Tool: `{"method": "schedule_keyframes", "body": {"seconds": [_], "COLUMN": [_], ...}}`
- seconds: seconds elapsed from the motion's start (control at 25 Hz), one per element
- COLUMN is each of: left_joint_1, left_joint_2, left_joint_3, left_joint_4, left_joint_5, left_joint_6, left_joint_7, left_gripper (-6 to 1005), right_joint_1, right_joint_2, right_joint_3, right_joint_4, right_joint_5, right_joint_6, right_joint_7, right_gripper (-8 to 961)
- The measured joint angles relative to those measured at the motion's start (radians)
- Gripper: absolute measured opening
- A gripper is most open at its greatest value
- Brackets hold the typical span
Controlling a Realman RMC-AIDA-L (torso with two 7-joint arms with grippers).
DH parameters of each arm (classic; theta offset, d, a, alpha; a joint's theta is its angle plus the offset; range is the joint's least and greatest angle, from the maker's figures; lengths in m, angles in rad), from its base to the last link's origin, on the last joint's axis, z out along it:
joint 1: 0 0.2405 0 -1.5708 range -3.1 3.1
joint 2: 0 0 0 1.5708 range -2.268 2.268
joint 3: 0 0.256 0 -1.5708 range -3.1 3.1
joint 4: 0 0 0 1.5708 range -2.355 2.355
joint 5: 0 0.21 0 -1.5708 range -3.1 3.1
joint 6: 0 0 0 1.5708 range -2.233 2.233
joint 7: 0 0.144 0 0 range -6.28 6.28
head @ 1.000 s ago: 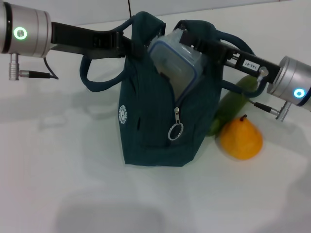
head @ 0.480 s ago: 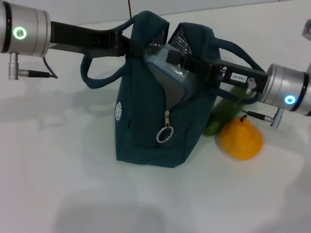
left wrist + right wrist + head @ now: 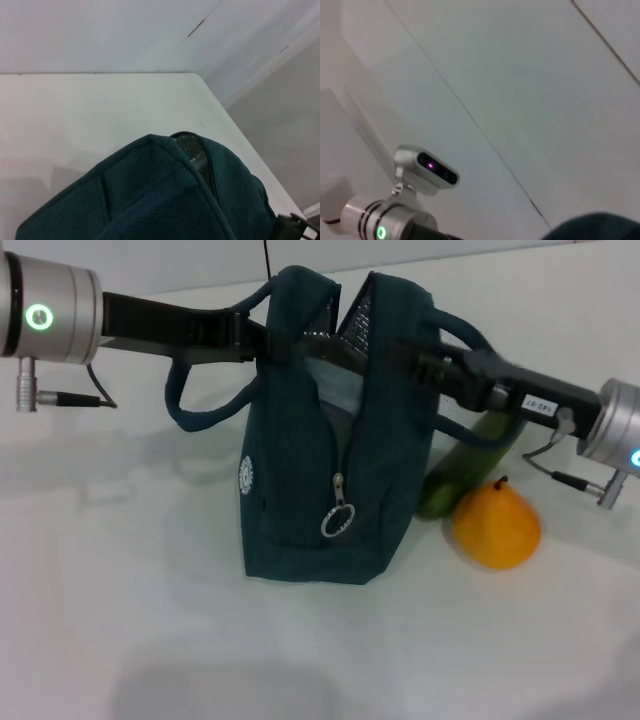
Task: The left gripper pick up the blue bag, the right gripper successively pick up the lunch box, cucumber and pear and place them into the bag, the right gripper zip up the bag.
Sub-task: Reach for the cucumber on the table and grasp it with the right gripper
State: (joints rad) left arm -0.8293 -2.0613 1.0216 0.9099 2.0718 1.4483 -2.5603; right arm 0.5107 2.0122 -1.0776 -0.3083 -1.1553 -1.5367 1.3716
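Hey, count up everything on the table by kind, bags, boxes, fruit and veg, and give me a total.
Bags: 1, the blue bag
Boxes: 1, the lunch box inside the bag
Vegetables: 1, the cucumber
Fruit: 1, the pear
Total: 4

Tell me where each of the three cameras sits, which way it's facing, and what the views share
Head view: on the robot's head, facing down at the blue bag; left gripper and right gripper at its top.
Left wrist view: faces across the bag's top toward the wall; own fingers unseen.
Right wrist view: faces the wall; left arm's wrist shows.
Shared: head and left wrist views show the bag.
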Motion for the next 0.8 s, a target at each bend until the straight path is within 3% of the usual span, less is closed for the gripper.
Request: {"method": "schedule_keyframes", "body": {"seconds": [0.08, 0.2, 0.32, 0.44, 0.52, 0.68, 0.8], "left_joint_1": [0.000, 0.000, 0.001, 0.002, 0.002, 0.003, 0.011], "left_joint_2": [-0.001, -0.001, -0.001, -0.002, -0.003, -0.005, -0.008], "left_joint_3": [0.000, 0.000, 0.000, 0.000, 0.000, 0.000, -0.020], "left_joint_4": [-0.006, -0.012, -0.015, -0.019, -0.021, -0.022, -0.022], "left_joint_5": [0.000, 0.000, 0.000, 0.000, 0.000, 0.000, 0.000], "left_joint_6": [0.001, 0.001, 0.000, -0.001, -0.002, -0.012, -0.014], "left_joint_7": [0.008, 0.019, 0.027, 0.035, 0.041, 0.047, 0.048], "left_gripper": [45, 45, 44, 44, 44, 45, 45], "right_joint_1": [-0.008, -0.035, -0.069, -0.081, -0.074, -0.034, 0.007], "right_joint_2": [-0.005, -0.015, -0.043, -0.104, -0.174, -0.290, -0.339], "right_joint_3": [0.005, 0.036, 0.085, 0.098, 0.097, 0.114, 0.174], "right_joint_4": [-0.016, -0.067, -0.158, -0.244, -0.298, -0.347, -0.371], "right_joint_5": [0.003, 0.005, 0.002, -0.012, -0.068, -0.229, -0.386], "right_joint_6": [-0.021, -0.086, -0.164, -0.203, -0.227, -0.261, -0.281], "right_joint_7": [-0.024, -0.085, -0.116, -0.076, -0.024, 0.059, 0.140], "right_gripper": [408, 533, 631, 676, 706, 766, 781]}}
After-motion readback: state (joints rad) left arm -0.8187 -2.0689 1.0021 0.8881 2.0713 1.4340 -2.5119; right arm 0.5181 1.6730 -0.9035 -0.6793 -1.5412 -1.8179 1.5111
